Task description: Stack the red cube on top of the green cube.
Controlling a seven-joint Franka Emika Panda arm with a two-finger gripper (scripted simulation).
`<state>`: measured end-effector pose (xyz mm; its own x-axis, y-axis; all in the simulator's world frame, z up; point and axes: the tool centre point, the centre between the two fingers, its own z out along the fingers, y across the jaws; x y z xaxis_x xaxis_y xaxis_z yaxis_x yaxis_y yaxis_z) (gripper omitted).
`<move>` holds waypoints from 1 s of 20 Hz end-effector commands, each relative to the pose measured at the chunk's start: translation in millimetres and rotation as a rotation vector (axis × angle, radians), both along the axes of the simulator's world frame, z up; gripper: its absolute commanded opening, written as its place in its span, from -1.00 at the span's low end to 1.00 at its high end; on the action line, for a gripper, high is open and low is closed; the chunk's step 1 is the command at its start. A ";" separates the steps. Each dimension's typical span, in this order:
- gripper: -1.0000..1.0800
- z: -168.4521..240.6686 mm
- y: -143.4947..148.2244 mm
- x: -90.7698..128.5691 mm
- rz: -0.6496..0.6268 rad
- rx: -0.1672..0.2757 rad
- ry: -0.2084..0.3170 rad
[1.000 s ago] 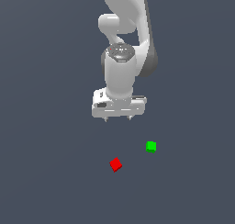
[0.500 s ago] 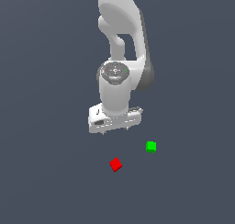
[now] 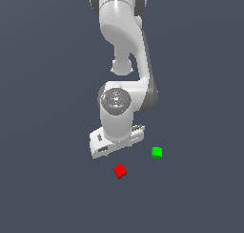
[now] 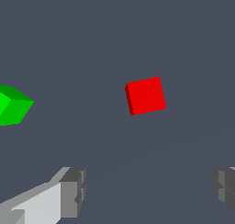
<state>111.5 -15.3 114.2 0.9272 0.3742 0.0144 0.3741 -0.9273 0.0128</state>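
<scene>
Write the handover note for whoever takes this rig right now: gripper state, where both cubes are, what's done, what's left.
Gripper: open, empty, above the floor.
Red cube: on the floor, free, seen between the fingers in the wrist view but beyond them.
Green cube: on the floor, apart from the red one, toward the exterior view's right.
Done: nothing grasped or stacked.
Left: descend, grasp the red cube, lift it, set it on the green cube, release.

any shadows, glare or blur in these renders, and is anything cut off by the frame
Exterior view: flat, even light, no cast shadows under the red cube or green cube, edges slightly soft. Wrist view: sharp, no glare; each cube shows a darker side face; the green cube is cut by the picture edge, as are the gripper fingers.
</scene>
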 end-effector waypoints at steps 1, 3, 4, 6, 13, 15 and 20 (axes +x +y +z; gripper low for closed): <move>0.92 -7.2 0.0 10.0 0.035 0.001 0.003; 0.92 -12.5 0.2 17.2 0.060 0.002 0.005; 0.92 -15.1 0.4 20.7 0.071 0.002 0.006; 0.92 -19.9 0.9 27.3 0.094 0.002 0.008; 0.92 -33.9 3.5 46.7 0.160 0.004 0.014; 0.92 -36.7 4.3 50.5 0.173 0.004 0.015; 0.92 -41.4 5.9 57.4 0.196 0.004 0.017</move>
<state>166.8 -9.8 73.9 0.8405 0.5419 0.0010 0.5419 -0.8405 0.0011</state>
